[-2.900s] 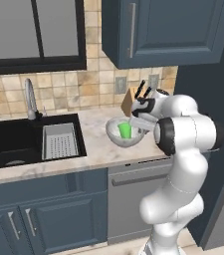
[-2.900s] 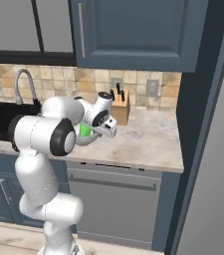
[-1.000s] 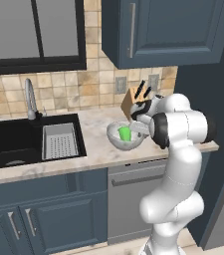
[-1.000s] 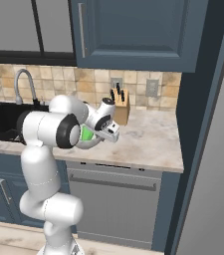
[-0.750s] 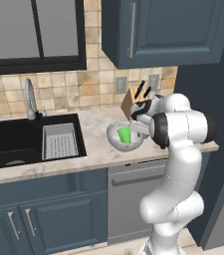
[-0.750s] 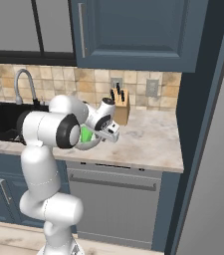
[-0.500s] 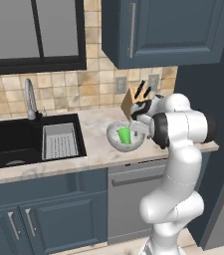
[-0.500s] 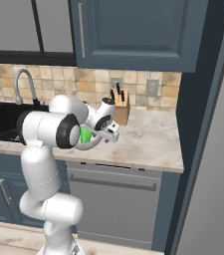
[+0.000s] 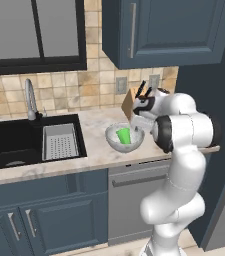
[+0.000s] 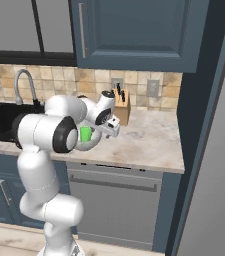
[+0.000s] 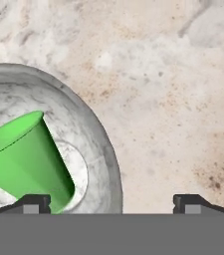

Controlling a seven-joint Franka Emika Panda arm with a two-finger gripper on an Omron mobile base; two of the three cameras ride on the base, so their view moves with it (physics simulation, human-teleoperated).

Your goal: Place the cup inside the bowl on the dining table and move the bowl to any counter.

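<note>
one smooth green cup [image 11: 26, 159] tilted in speckled glassy bowl [image 11: 96, 144], marbled counter [image 11: 173, 99], tool [image 11: 111, 201] fingers spread apart

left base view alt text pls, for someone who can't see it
A white robot arm reaches over a beige marbled counter, its open gripper at the right rim of a glassy grey-white bowl with a green cup inside. A black sink with a faucet lies left; a knife block stands behind the arm.
</note>
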